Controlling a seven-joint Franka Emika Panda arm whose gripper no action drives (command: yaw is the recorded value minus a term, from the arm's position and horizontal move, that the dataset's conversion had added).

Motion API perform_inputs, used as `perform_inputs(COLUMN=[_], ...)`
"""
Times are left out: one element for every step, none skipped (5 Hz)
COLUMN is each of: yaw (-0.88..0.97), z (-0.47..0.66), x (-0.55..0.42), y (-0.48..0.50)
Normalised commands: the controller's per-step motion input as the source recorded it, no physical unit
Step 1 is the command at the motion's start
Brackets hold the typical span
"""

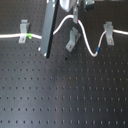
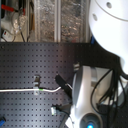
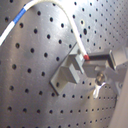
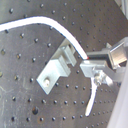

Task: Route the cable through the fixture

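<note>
The white cable [image 1: 87, 46] runs from the first exterior view's left edge through the left clip, past its green mark [image 1: 31, 35], up to my gripper [image 1: 74, 19]. It then loops down past its blue mark [image 1: 98, 50] to the right clip. The fixture [image 1: 73, 41], a slanted grey clip, stands just below the gripper, and the cable passes beside it, not through it. In the first wrist view my gripper [image 3: 89, 61] is shut on the cable [image 3: 70, 17] right over the fixture [image 3: 67, 75]. The second wrist view shows the same for gripper [image 4: 90, 64], cable [image 4: 55, 22] and fixture [image 4: 56, 72].
A shorter grey clip [image 1: 22, 31] holds the cable at the first exterior view's left, and an upright forked clip [image 1: 107, 32] holds it at the right. A dark slanted bar [image 1: 47, 30] crosses in front of the cable. The black perforated board [image 1: 65, 95] lies underneath.
</note>
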Motion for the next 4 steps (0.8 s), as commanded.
perform_inputs(yaw=[-0.25, 0.0, 0.0, 0.0], z=[0.01, 0.03, 0.25, 0.2], x=[-0.59, 0.0, -0.005, 0.007], y=[0.109, -0.001, -0.354, -0.55])
